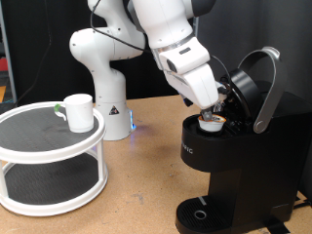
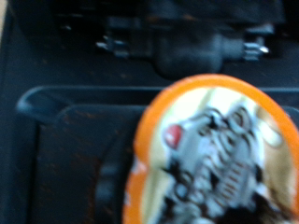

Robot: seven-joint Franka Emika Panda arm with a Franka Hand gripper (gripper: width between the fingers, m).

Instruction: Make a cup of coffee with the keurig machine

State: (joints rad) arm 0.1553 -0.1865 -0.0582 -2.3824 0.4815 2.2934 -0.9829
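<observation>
The black keurig machine (image 1: 239, 161) stands at the exterior view's right with its silver-grey lid handle (image 1: 265, 90) raised, so the lid is open. My gripper (image 1: 213, 113) is just above the open pod chamber. It is shut on a small white coffee pod (image 1: 212, 121) held at the chamber's mouth. In the wrist view the pod's patterned, orange-rimmed top (image 2: 210, 154) takes up the lower right of the frame, with the machine's dark interior (image 2: 75, 131) behind it; my fingers do not show there. The white cup (image 1: 78, 111) stands on a round stand at the exterior view's left.
The white two-tier round stand (image 1: 39, 156) holds the cup on its upper shelf. The arm's white base (image 1: 102, 68) is behind it. The machine's drip tray (image 1: 200, 214) is bare. The wooden table (image 1: 136, 185) lies between stand and machine.
</observation>
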